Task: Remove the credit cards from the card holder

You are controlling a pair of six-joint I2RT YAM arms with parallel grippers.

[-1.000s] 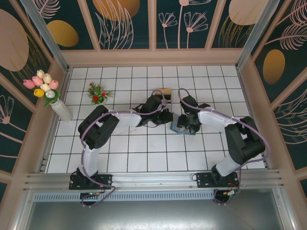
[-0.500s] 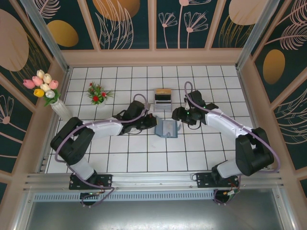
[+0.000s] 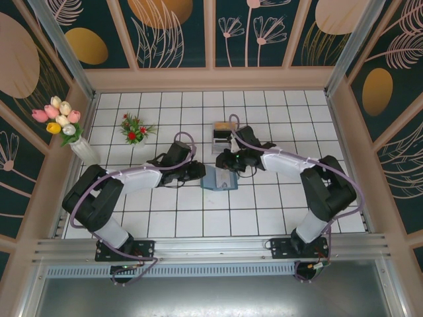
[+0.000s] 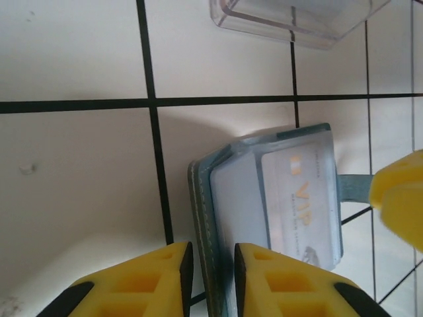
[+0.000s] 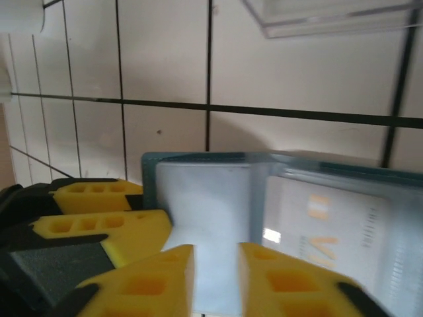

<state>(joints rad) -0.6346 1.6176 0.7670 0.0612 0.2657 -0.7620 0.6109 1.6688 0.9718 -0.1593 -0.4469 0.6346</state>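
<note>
White tiled table (image 3: 165, 218) with dark grout, walled by floral panels. You see the wallet (image 3: 219, 178) lying mid-table, just in front of the stand (image 3: 225, 132), its pale inside face up. One card (image 4: 301, 205), marked VIP in gold, lies in the wallet's pocket.

Left gripper (image 4: 211, 251): your yellow fingers sit close together over the wallet's stitched edge, without pinching it.

Right gripper (image 5: 215, 254): fingers nearly together above the pale inner face; you cannot tell whether they grip anything.

Both grippers reach the wallet from opposite sides. A tulip vase (image 3: 78, 146) and a red flower sprig (image 3: 133, 127) stand well apart, at far left.
</note>
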